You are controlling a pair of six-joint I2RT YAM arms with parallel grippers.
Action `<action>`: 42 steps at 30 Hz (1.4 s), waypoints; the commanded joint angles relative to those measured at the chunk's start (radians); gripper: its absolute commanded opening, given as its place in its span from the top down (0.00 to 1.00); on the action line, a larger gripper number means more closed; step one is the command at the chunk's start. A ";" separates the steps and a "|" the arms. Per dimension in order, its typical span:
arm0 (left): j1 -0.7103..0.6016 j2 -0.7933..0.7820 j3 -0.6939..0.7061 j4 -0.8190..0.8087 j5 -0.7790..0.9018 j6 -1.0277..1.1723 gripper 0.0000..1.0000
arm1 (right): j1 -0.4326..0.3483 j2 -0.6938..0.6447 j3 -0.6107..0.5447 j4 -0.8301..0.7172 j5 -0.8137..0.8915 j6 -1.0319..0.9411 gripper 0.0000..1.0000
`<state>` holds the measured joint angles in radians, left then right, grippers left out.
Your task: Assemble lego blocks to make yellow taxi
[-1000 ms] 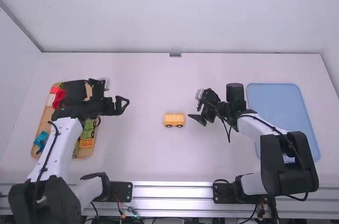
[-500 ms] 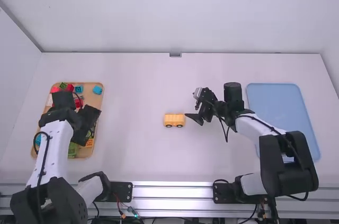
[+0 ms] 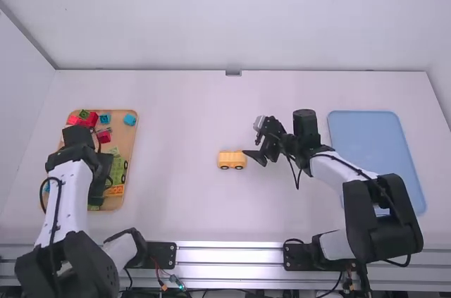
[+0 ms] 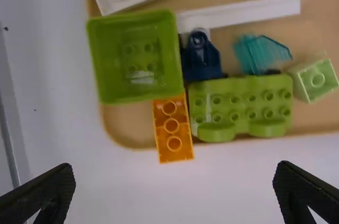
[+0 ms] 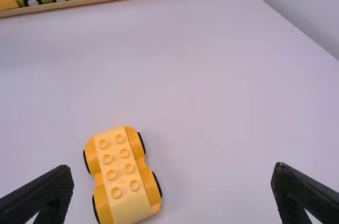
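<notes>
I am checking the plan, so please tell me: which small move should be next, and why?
Probably lower the left gripper and close it on the orange block at the tray's rim. The gripper is open and empty, close to that block. The yellow wheeled base has bare studs upward, so it likely needs a part on top.

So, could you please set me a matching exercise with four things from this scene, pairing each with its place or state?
1. Yellow car base
2. Orange block
3. Blue tray
4. Left tool

A. Flat on the right-hand part of the table
B. Fingers apart, on the wooden tray's side
C. On its wheels, between the two trays
D. Sticking out past the wooden tray's edge

Pairs: 1-C, 2-D, 3-A, 4-B
</notes>
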<state>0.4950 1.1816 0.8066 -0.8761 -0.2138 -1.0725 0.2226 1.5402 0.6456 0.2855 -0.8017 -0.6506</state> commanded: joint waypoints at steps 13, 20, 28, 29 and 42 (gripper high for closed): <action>0.109 0.283 -0.003 0.098 0.192 0.121 0.10 | 0.001 -0.011 -0.005 0.004 -0.006 0.019 0.02; 0.104 0.285 -0.004 0.069 0.199 0.056 0.09 | 0.001 -0.011 -0.005 0.006 -0.006 0.026 0.01; 0.101 0.285 -0.004 0.056 0.195 0.149 0.34 | 0.001 -0.010 -0.005 0.026 -0.005 0.026 0.01; 0.101 0.285 -0.004 0.055 0.195 0.149 0.34 | 0.001 -0.011 -0.005 0.026 -0.005 0.026 0.02; 0.101 0.288 -0.045 0.108 0.172 0.146 0.40 | 0.001 -0.010 -0.005 0.022 -0.006 0.027 0.01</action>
<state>0.5991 1.4647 0.7822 -0.7609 -0.0299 -0.9337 0.2226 1.5402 0.6460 0.3103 -0.8013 -0.6308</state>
